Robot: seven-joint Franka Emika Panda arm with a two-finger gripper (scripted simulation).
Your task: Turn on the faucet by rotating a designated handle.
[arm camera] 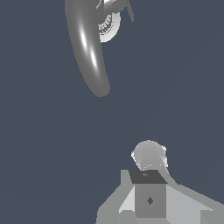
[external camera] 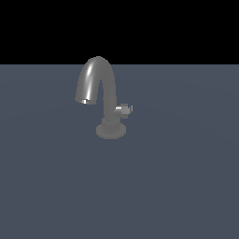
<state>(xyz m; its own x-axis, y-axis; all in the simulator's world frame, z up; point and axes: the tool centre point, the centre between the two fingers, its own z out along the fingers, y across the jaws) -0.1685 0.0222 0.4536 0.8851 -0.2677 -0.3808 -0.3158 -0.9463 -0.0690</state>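
The main risk, as I judge it, is the hand meeting the big curved spout instead of the small handle: from the wrist view the spout fills the near side of the faucet, and the handle is only a sliver beside the base.

In the exterior view, going left to right: the spout's mouth opens downward on the left, the faucet point(external camera: 105, 93) arches up and back down to a vertical stem on a ringed base, standing on the surface point(external camera: 177, 177) a little left of centre. The handle point(external camera: 125, 109) sticks out level from the stem toward that view's right, its long axis horizontal, ending in a thin plate.

The hand point(arm camera: 148, 175) is well apart from the faucet, holding nothing; whether its fingers are wide or narrow, I cannot tell.
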